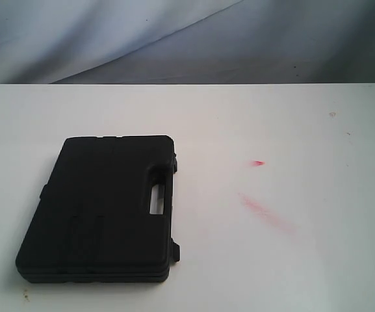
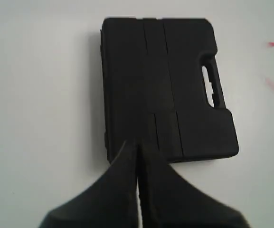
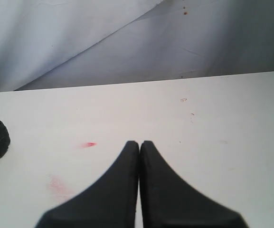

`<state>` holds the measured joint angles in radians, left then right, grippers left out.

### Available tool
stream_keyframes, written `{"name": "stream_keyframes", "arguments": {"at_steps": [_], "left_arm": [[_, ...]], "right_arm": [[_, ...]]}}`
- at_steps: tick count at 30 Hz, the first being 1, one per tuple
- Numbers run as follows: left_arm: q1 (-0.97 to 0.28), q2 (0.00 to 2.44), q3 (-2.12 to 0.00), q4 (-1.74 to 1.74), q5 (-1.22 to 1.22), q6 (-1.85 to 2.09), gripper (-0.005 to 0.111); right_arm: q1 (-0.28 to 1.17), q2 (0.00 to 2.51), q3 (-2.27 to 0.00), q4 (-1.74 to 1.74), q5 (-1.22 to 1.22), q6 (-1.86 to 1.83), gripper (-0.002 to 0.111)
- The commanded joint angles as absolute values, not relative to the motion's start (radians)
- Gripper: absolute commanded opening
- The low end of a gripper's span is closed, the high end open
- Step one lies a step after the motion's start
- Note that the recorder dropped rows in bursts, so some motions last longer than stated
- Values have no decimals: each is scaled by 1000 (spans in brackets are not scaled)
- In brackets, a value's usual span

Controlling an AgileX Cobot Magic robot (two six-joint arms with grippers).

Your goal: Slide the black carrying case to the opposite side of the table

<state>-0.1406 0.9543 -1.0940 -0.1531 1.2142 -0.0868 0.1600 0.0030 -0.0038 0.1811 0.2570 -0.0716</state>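
**The case.** We see the case [image 1: 103,208], a flat matte black rectangle, lying on its broad face on the table [image 1: 291,117]. It occupies the left half of the tabletop as the exterior view shows it, close to the near edge and near the near left corner. It is turned slightly out of line with the table's edges. Its slotted handle cutout [image 1: 158,198] sits along the side that faces the table's middle, with small latch tabs projecting from that same side. Shallow ribbed panels run across the lid.

**The grippers.** In the left wrist view, the left gripper [image 2: 137,148] has its two dark fingers pressed together with nothing between them. The tips overlap the nearest short edge of the case; we cannot tell whether they touch it. In the right wrist view, the right gripper [image 3: 139,144] likewise shows its fingers closed flat against each other, gripping nothing. It is poised over bare tabletop, well apart from the case, of which only one rounded corner shows.

**The surroundings.** We note a small bright red spot [image 1: 257,162] and a fainter pinkish smear [image 1: 265,211] on the white surface, between the case and the right edge, both apart from the case. A few tiny dark specks [image 1: 332,114] lie toward the far right corner. A creased grey cloth [image 1: 174,39] hangs beyond the far edge.
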Motion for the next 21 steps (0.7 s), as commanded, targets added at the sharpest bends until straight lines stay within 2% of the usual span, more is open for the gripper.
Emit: {"name": "stream_keyframes", "arguments": {"at_steps": [1, 4, 10, 14, 21], "left_arm": [[-139, 1160, -1111, -174, 1221, -130, 0], [-176, 1267, -1111, -165, 1209, -161, 0], [-429, 1473, -1115, -147, 1015, -318, 0], [-554, 1647, -1218, -134, 989, -370, 0], [-663, 1823, -1377, 62, 984, -565, 0]], "right_arm": [[156, 0, 0, 188, 253, -70, 0], [156, 0, 0, 188, 253, -70, 0], [156, 0, 0, 188, 253, -70, 0], [156, 0, 0, 188, 253, -70, 0], [156, 0, 0, 188, 253, -70, 0]]}}
